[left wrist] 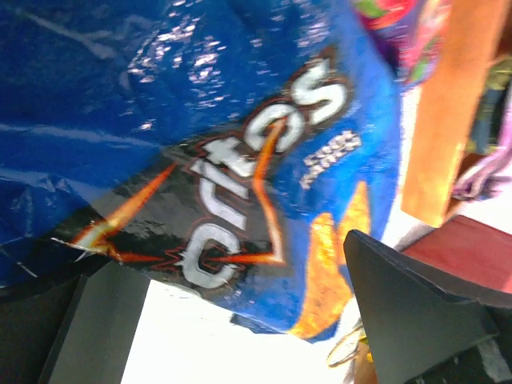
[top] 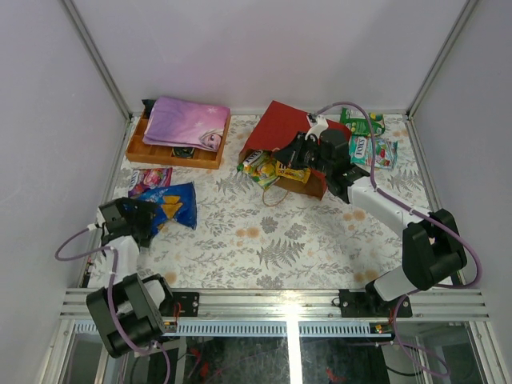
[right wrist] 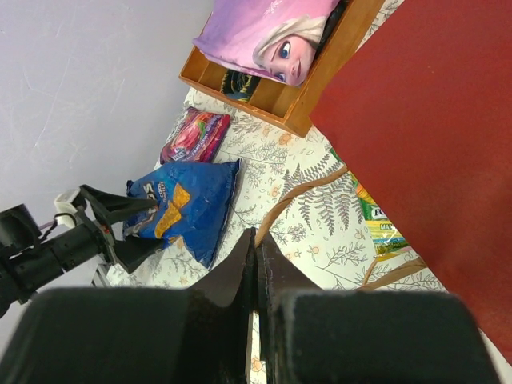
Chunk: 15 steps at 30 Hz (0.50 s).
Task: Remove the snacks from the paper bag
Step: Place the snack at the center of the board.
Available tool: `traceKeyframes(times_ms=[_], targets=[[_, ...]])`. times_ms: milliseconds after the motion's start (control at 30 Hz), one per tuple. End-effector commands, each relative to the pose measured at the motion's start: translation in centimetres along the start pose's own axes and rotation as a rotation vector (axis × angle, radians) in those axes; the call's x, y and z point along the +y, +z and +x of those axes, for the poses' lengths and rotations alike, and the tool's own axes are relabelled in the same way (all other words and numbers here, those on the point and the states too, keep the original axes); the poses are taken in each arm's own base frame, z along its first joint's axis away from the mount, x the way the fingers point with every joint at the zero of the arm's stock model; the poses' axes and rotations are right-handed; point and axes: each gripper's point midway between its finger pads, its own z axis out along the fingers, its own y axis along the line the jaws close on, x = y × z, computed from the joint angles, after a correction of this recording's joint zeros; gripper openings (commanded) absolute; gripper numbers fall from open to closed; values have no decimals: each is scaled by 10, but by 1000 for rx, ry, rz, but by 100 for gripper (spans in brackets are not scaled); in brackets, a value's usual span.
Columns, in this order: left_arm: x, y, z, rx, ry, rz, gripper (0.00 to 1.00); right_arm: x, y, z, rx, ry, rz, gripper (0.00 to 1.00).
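Observation:
The red paper bag (top: 276,126) lies on its side at the back, its mouth facing front-left. Yellow and green snacks (top: 268,169) spill from the mouth. My right gripper (top: 284,153) hovers shut over that mouth. In the right wrist view its tips (right wrist: 258,236) pinch a brown cord handle (right wrist: 308,192). The blue Doritos bag (top: 178,204) lies at front left. My left gripper (top: 148,218) stands open at its near end, its fingers (left wrist: 400,304) flanking the bag's edge (left wrist: 240,160). A purple packet (top: 150,180) lies just behind.
An orange wooden tray (top: 210,154) at the back left holds a pink-purple folded cloth (top: 188,122). Two green packets (top: 362,122) (top: 372,150) lie at the back right beside the bag. White walls with metal corner posts close in the table.

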Motion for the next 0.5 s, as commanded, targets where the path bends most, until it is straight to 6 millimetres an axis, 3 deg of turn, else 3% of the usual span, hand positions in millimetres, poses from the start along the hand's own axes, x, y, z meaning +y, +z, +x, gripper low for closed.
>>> traceKeyframes(times_ms=[0, 67, 133, 233, 300, 367, 467], targets=[[-65, -32, -34, -133, 30, 219, 100, 31, -6, -32, -80, -56, -67, 0], [-100, -52, -30, -126, 111, 338, 98, 32, -5, -32, -80, -50, -75, 0], [-130, -70, -13, -97, 235, 396, 98, 33, -3, -32, -78, -42, -83, 0], [-169, -87, 39, -14, 471, 422, 99, 36, 0, -32, -71, -27, -98, 0], [-175, -88, 85, 51, 630, 394, 99, 38, 1, -32, -68, -25, -107, 0], [-168, -87, 133, 101, 800, 344, 99, 38, -1, -33, -68, -28, -105, 0], [-148, -69, 156, 61, 955, 194, 97, 37, -5, -34, -72, -41, -90, 0]])
